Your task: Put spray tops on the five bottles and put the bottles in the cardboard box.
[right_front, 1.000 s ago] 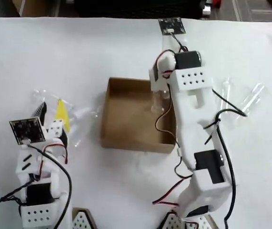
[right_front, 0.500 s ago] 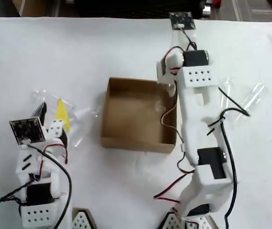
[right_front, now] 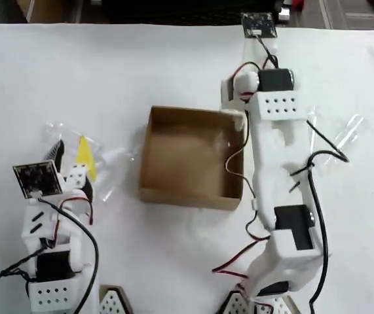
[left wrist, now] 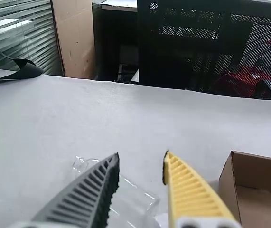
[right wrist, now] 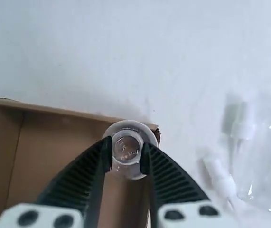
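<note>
At the left, the left gripper (left wrist: pixel 141 156) hangs spread open over a clear bottle (left wrist: pixel 133 192) lying on the table. The cardboard box (right_front: pixel 187 195) in the middle looks empty. The right gripper (right wrist: pixel 126 148) clamps an open-necked bottle (right wrist: pixel 129 129) above the box's corner. Loose bottles (right wrist: pixel 263 156) and spray tops (right wrist: pixel 237 124) lie just beyond, so most of the work likely remains.

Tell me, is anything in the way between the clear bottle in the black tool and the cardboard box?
Nothing visible blocks it. The right tool grips the clear bottle above a corner of the cardboard box, whose floor looks bare. Only the corner rim lies close under the bottle's outer edge.
</note>
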